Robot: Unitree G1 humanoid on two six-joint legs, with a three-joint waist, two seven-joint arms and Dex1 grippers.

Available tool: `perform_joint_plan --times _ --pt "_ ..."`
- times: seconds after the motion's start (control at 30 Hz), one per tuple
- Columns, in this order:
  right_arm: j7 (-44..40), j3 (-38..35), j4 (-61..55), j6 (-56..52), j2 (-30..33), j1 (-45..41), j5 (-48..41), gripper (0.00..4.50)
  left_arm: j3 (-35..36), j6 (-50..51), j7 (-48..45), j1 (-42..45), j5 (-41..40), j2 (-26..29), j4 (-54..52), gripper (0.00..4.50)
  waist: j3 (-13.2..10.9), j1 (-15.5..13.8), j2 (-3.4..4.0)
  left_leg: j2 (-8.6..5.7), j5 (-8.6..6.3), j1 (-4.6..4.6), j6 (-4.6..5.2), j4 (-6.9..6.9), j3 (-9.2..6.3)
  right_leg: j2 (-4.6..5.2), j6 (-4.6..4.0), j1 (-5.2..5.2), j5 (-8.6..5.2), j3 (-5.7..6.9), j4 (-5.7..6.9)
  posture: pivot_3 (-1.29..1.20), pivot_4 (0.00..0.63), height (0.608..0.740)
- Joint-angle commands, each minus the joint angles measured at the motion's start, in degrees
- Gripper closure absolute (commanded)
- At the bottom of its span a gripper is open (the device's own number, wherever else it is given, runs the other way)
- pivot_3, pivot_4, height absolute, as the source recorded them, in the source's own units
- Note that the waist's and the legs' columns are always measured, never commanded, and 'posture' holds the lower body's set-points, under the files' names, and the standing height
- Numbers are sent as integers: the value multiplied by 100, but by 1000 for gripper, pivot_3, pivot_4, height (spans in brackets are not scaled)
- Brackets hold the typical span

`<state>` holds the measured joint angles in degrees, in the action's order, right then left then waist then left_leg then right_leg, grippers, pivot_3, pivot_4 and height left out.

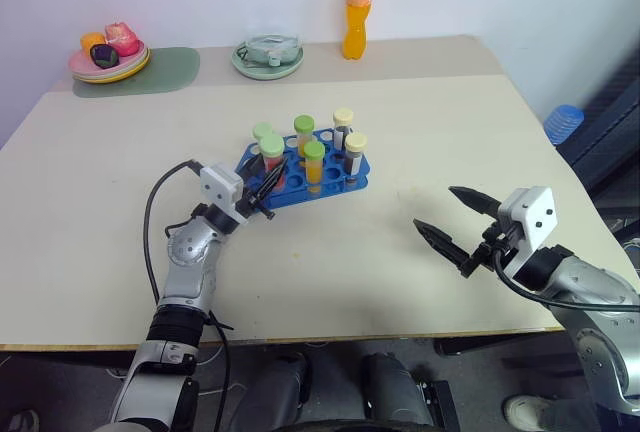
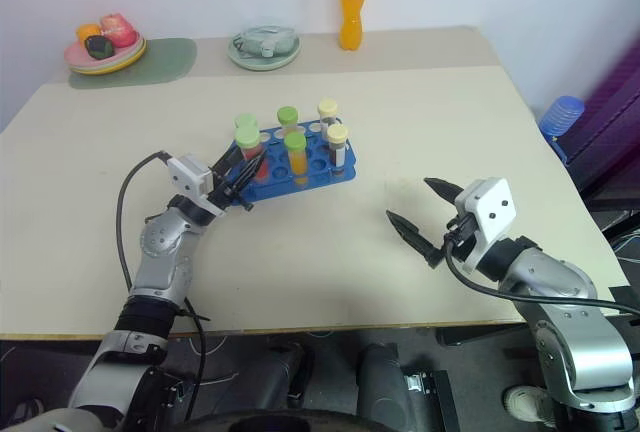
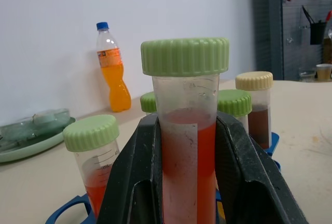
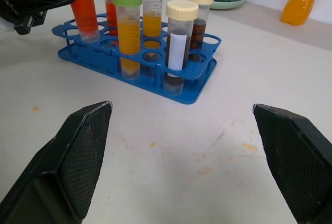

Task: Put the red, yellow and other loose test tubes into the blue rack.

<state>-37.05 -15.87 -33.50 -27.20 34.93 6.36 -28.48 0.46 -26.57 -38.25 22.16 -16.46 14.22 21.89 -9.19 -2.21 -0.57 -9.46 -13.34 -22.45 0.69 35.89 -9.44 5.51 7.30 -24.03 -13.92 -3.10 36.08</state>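
Note:
The blue rack (image 1: 356, 179) stands mid-table with several capped tubes upright in it: yellow-orange ones with green caps (image 4: 127, 32) and dark brown ones with cream caps (image 4: 179, 42). My left gripper (image 1: 274, 174) is at the rack's near-left corner, shut on a red test tube (image 3: 187, 146) with a green cap. That tube stands upright between the black fingers (image 3: 129, 182), and its lower end is just above a corner hole of the rack (image 4: 197, 92). My right gripper (image 1: 435, 207) hovers over bare table to the right of the rack, open and holding nothing.
A tall orange drink bottle (image 1: 357, 12) stands at the table's far edge. Beside it is a green plate (image 1: 267, 57), and a plate of toy food (image 1: 108, 52) rests on a green mat at far left. A blue object (image 1: 563, 122) sits off the table's right edge.

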Motion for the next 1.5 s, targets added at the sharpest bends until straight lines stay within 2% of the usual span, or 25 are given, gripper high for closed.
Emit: perform_joint_plan --times 0.03,0.27,0.5,0.87,1.2,1.43,1.47,1.5 --pt "-21 -101 -151 109 30 0 -89 0 10 144 61 -61 188 -5 348 3747 0 -2 0 0 0 1 0 0 0 0 0 1 0 0 0 0 150 740" --pt "-1 -89 -162 116 15 -9 -84 0 106 155 41 230 171 33 583 3747 1 -6 0 0 0 2 0 6 -4 0 0 6 0 5 0 0 150 740" --pt "33 -88 -189 109 -7 1 -88 0 140 262 -37 163 114 56 447 3747 0 -5 0 0 0 2 0 5 -5 0 0 6 0 6 -1 0 150 740" --pt "60 -86 -241 88 -15 49 -104 0 -119 660 -167 -163 139 -58 -429 3747 -5 -6 -8 0 -3 -4 5 2 -5 0 2 1 -2 6 -5 0 150 740" --pt "96 -90 -283 74 -19 98 -126 0 62 614 -174 -154 154 -44 -139 3747 -5 -7 -8 0 -9 -5 7 2 -5 1 4 0 -3 6 -7 0 150 740" --pt "90 -54 -307 128 -59 208 -107 0 87 776 -193 -232 86 -107 -369 285 -7 -11 -12 0 -9 -6 7 3 -5 1 4 0 -3 7 -6 0 150 740" --pt "87 -51 -307 136 -63 220 -107 0 102 771 -160 -225 117 -102 -373 19 -7 -10 -12 0 -9 -6 7 3 -5 1 4 0 -3 7 -6 0 150 740" --pt "77 -44 -295 149 -66 228 -104 0 113 789 -152 -211 121 -91 -380 19 -7 -8 -11 0 -9 -6 7 4 -5 1 3 1 -3 7 -6 0 150 740"
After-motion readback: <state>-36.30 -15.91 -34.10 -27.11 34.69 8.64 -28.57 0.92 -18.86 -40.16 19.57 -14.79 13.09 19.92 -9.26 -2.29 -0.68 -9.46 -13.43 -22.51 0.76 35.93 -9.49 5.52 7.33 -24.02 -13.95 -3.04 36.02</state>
